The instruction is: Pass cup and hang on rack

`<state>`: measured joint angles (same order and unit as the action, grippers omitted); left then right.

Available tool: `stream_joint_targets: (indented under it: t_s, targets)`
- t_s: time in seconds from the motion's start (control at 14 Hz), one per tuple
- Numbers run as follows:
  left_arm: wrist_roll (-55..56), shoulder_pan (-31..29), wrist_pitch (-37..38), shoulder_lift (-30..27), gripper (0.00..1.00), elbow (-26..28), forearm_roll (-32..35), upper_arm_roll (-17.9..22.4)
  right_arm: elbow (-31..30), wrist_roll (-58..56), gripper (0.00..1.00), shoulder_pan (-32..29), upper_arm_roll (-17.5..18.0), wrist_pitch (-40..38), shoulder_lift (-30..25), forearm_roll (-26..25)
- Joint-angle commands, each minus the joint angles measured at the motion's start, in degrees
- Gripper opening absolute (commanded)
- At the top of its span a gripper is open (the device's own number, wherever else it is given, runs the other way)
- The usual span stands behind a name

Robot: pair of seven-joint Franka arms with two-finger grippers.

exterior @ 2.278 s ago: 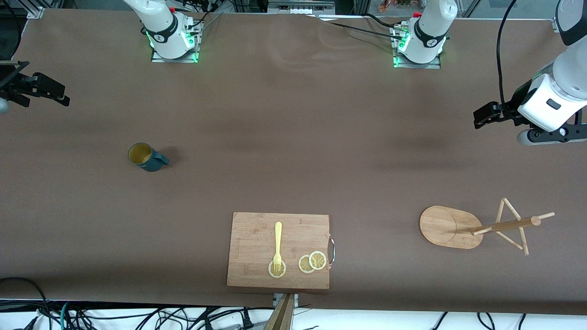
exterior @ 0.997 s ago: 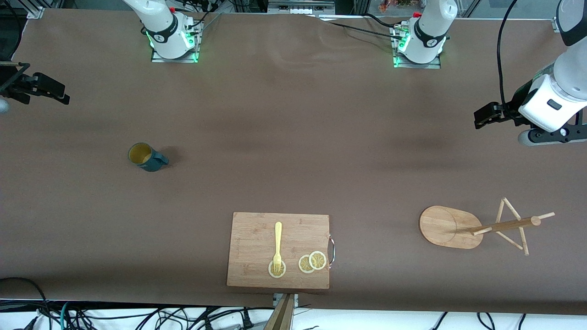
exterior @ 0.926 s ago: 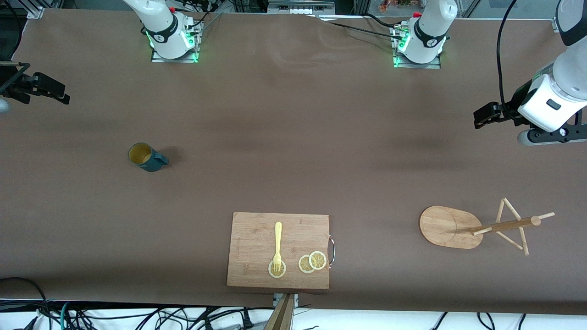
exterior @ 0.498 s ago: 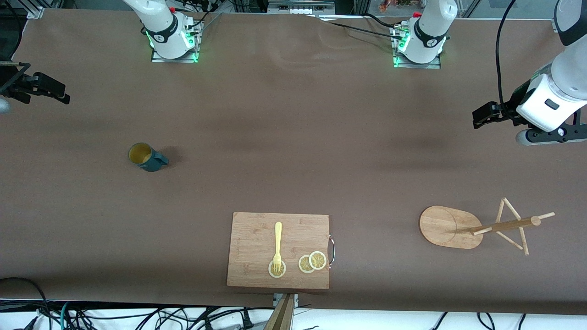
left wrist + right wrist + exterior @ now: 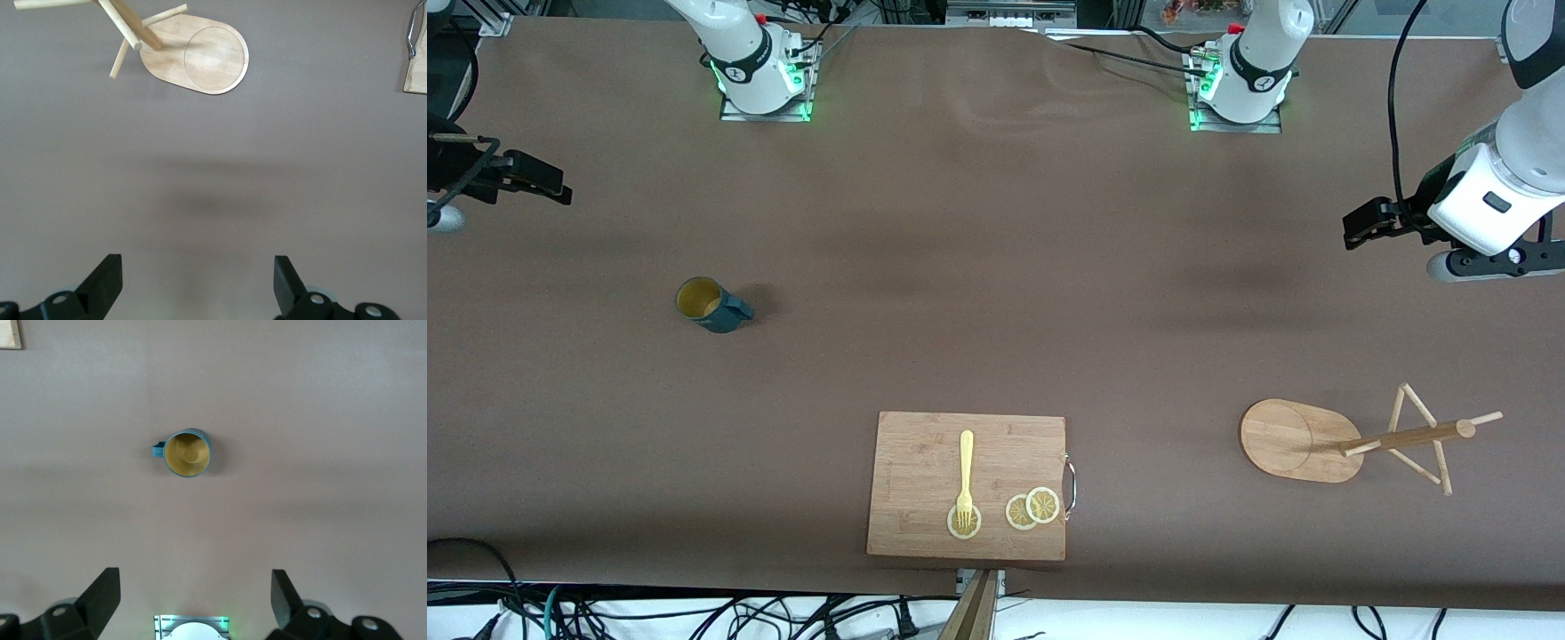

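The dark teal ribbed cup (image 5: pixel 710 305) with mustard-yellow inside stands upright at the front view's centre-left. The bamboo mug-tree rack (image 5: pixel 1352 440) stands lower right. The left gripper (image 5: pixel 195 287) and right gripper (image 5: pixel 193 600) hover wide open, empty.

Teal cup (image 5: pixel 710 307), mustard inside; pale bamboo rack (image 5: pixel 1303 441)

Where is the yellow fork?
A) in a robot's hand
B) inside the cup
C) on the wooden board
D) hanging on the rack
C: the yellow fork lies flat on the wooden board, its prongs on a lemon slice.
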<state>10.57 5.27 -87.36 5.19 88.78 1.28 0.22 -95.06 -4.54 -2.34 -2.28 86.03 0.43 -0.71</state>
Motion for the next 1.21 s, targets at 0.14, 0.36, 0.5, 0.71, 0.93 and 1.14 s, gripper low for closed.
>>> stream_joint_targets:
  t_s: [0.14, 0.36, 0.5, 0.71, 0.93, 1.14]
  targets:
    - [0.33, 0.26, 1.31, 0.70, 1.00, -1.86, 1.27, 0.05, 0.40, 0.05, 1.00, -0.03, 0.35, -8.06, 1.24, -0.52]
    - [0.33, 0.26, 1.31, 0.70, 1.00, -1.86, 1.27, 0.05, -0.48, 0.14, 1.00, 0.06, 0.44, -4.14, 3.52, -0.60]
    - [0.33, 0.26, 1.31, 0.70, 1.00, -1.86, 1.27, 0.05, -5.37, 0.32, 1.00, 0.06, 0.44, 6.45, 4.49, -0.78]
    - [0.33, 0.26, 1.31, 0.70, 1.00, -1.86, 1.27, 0.05, -16.01, 0.84, 1.00, 0.15, 0.61, 26.59, 4.49, -0.78]
    - [0.41, 0.44, 1.40, 0.61, 1.00, -1.95, 1.45, -0.48, -24.89, 1.54, 0.98, -0.03, 0.35, 41.62, 5.63, -0.26]
    - [0.33, 0.35, 1.40, 0.52, 1.00, -2.03, 0.84, -0.04, -29.04, 10.67, 0.90, -0.03, 0.44, 46.16, 8.00, -0.25]
